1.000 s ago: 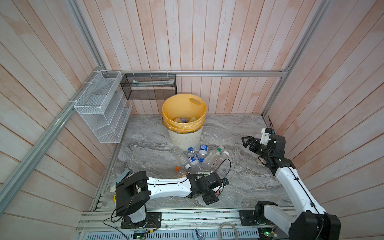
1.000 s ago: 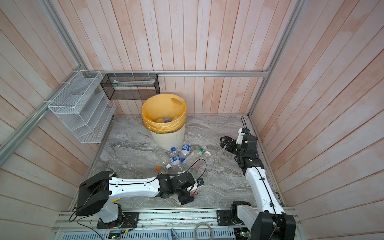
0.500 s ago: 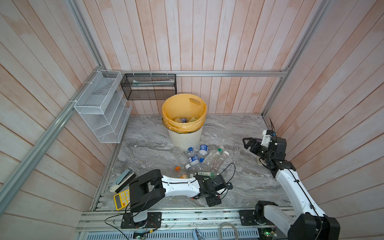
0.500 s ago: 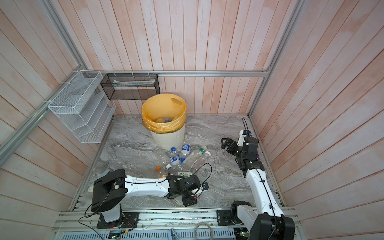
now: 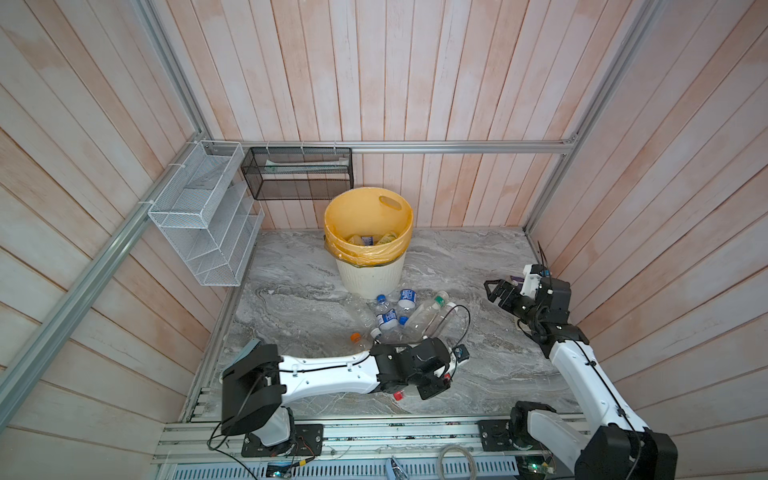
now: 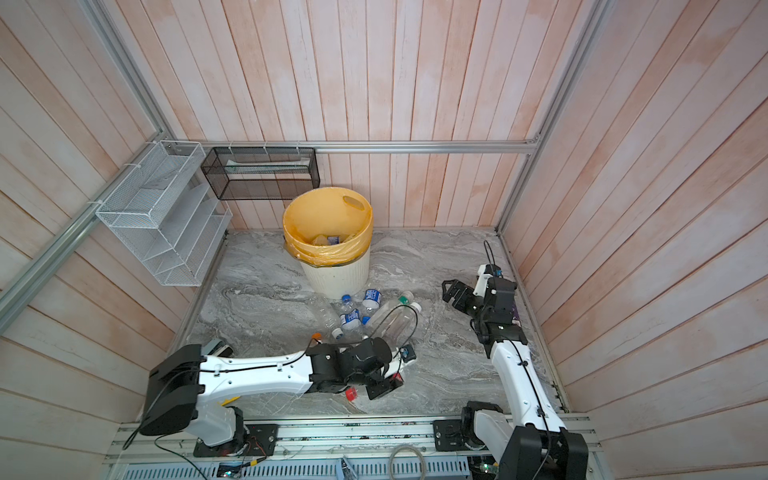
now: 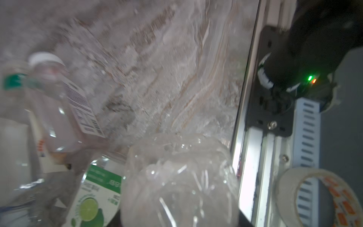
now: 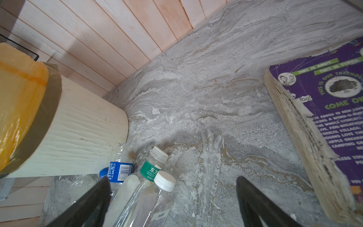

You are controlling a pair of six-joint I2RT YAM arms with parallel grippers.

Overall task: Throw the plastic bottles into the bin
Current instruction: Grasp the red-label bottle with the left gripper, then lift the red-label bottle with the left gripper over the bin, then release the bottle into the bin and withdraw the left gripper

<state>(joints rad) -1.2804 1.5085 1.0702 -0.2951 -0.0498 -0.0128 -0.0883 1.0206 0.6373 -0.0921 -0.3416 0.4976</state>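
- Left wrist view: clear bottle right at the lens. Left claw is clamped on it and was wide a second ago.
- Bottle looks empty, light, thin-walled and slick, so take it mid-body.
- Other bottles lie just beyond the left claw, with the bin past them.
- Right claw is wide and empty, right of the pile, barely moved.

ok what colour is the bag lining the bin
Yellow-orange. The bag shows best in a top view.
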